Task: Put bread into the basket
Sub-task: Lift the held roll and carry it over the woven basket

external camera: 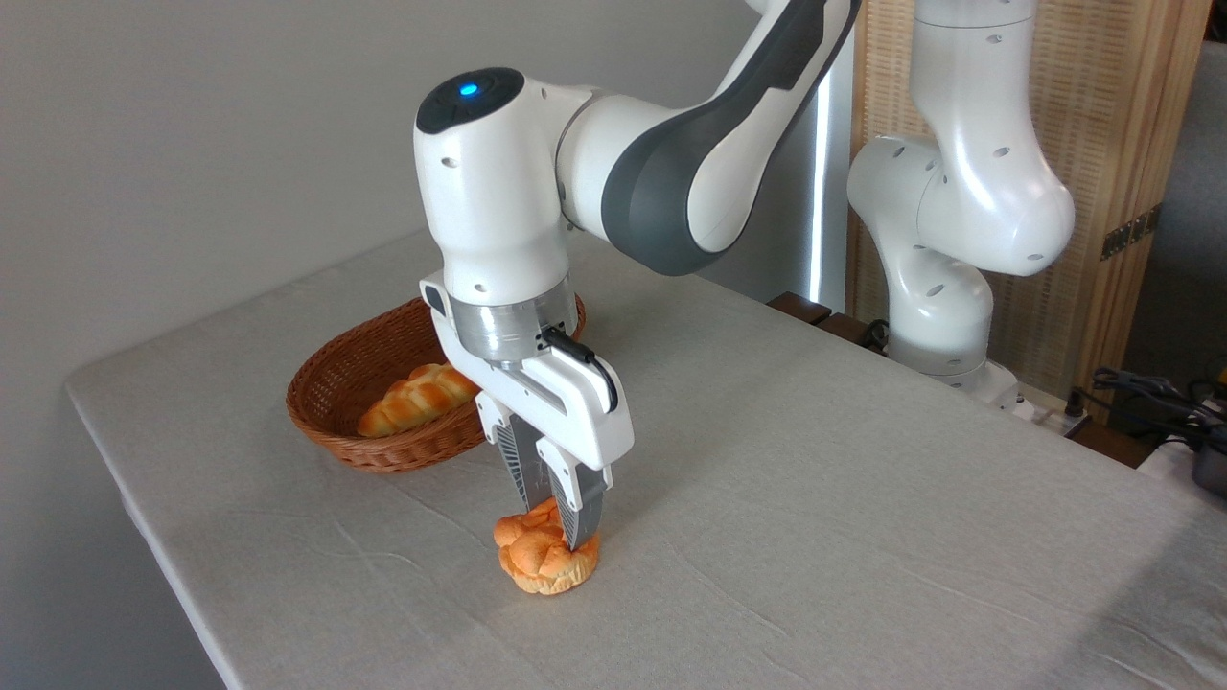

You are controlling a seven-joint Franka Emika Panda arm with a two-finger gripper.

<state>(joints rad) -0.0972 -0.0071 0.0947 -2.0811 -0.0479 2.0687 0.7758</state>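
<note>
The bread [537, 559], a round golden-orange knotted bun with a paler base, sits on the open cloth in front of the basket, squeezed narrower at its top. My gripper [554, 522] points straight down over it, fingers shut on the bun's upper part. The bun looks to be just at the cloth or barely off it. The oval brown wicker basket [337, 388] stands behind and to the left of the gripper, partly hidden by the wrist.
A long braided loaf [414, 401] lies inside the basket. The table [863, 498] is covered in a pale grey cloth, its left edge well away from the bun. The arm's white base [944, 316] stands at the back right, with cables beside it.
</note>
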